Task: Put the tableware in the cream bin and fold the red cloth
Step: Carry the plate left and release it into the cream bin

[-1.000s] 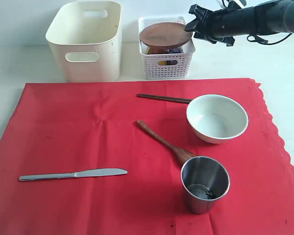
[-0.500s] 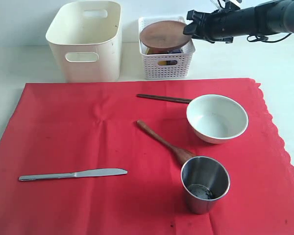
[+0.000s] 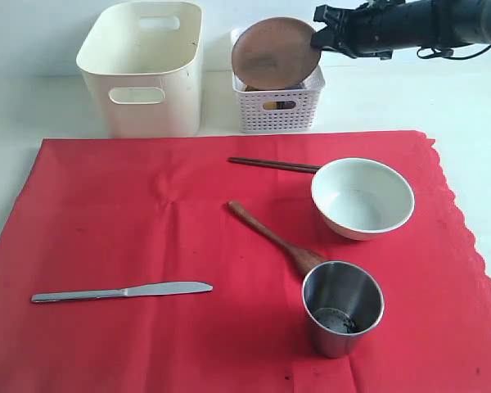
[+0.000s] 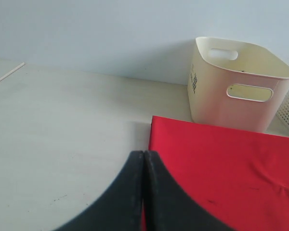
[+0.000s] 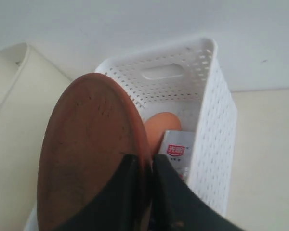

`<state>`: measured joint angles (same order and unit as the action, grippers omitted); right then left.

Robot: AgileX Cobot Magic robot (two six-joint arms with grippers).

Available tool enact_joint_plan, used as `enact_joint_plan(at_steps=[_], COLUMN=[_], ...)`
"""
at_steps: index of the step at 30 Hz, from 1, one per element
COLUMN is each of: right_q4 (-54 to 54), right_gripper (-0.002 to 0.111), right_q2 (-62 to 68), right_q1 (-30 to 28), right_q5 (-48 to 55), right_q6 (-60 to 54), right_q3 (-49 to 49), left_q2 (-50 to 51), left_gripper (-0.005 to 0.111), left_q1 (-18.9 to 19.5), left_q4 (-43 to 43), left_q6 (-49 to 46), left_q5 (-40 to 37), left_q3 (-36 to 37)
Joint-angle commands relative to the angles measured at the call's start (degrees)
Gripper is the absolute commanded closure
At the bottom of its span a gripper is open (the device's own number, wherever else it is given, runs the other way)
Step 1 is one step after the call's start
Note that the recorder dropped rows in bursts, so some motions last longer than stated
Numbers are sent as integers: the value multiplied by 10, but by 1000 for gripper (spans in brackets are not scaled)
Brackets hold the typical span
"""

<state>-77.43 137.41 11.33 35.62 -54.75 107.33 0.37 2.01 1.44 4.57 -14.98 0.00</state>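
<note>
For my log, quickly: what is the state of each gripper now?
Left gripper: shut, holding nothing.
Right gripper: shut on the round brown plate, tilted over the white lattice basket.

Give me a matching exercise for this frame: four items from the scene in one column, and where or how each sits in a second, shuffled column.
Items
1. round brown plate
2. steel table knife
3. steel cup
4. cream bin

Places or states
A. stands upright on the red cloth
B. held tilted up in the right gripper, over the white lattice basket
C. lies flat on the cloth, apart from the other tableware
D. stands off the cloth, behind its far edge

Pairs: 1-B, 2-C, 3-A, 4-D
</note>
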Motion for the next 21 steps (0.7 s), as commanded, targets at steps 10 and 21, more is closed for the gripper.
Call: enact_joint_plan(at_steps=[10, 21], right_q4=[-68, -89], right_gripper=[108, 108], right_q2=[-87, -84], right_q1=[-3, 97], right_q5=[79, 62], right_q6=[-2, -69], right_q3=[6, 11], left_q2=[-4, -4], left_gripper=[105, 105], left_q1=[1, 1], left_q4=[2, 2], left_q6=[2, 2], left_q5=[2, 2], left_q3=[0, 0])
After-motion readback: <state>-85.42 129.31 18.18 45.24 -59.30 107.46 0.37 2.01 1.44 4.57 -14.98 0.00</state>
